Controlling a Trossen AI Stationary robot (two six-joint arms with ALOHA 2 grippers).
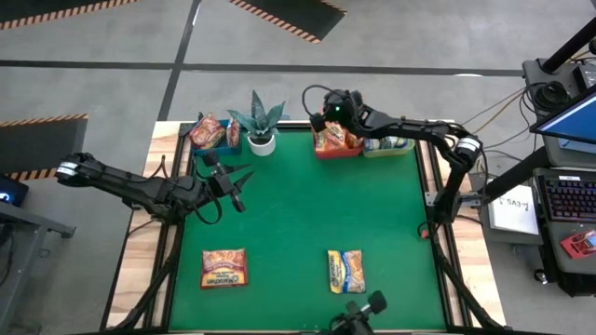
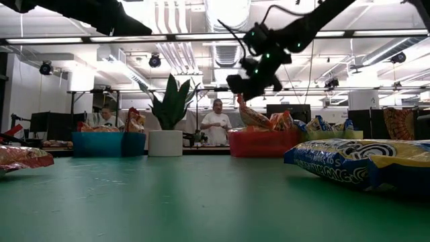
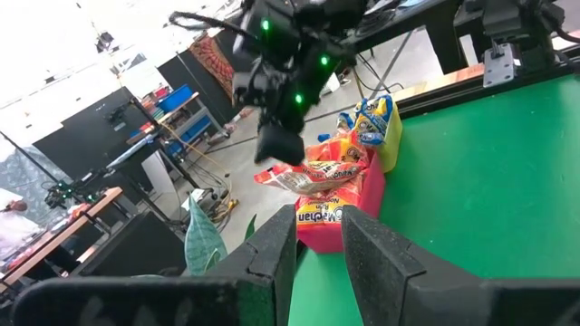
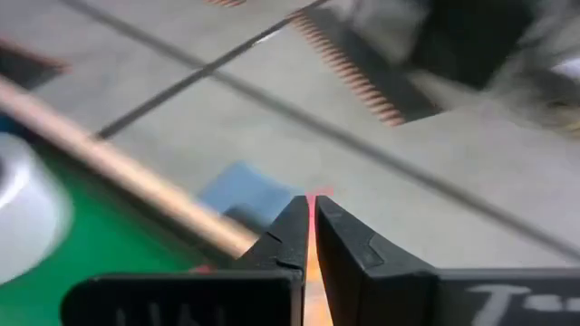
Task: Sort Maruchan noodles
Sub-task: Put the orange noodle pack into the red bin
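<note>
A maroon noodle packet and a blue-and-yellow one lie flat near the table's near edge. More packets fill the blue bin, the red bin and the yellow-green bin along the far edge. My right gripper hovers over the red bin, shut on an orange packet. My left gripper is open above the table's left half and touches nothing. My right gripper pinches a thin edge of the orange packet between its two fingers, coming from above over the red bin. The packet hangs tilted just below the fingers, over the packets in that bin; whether its lower end rests on them I cannot tell.
A potted plant in a white pot stands between the blue and red bins at the far edge. The green mat is bare in the middle. A person stands in the room behind the table.
</note>
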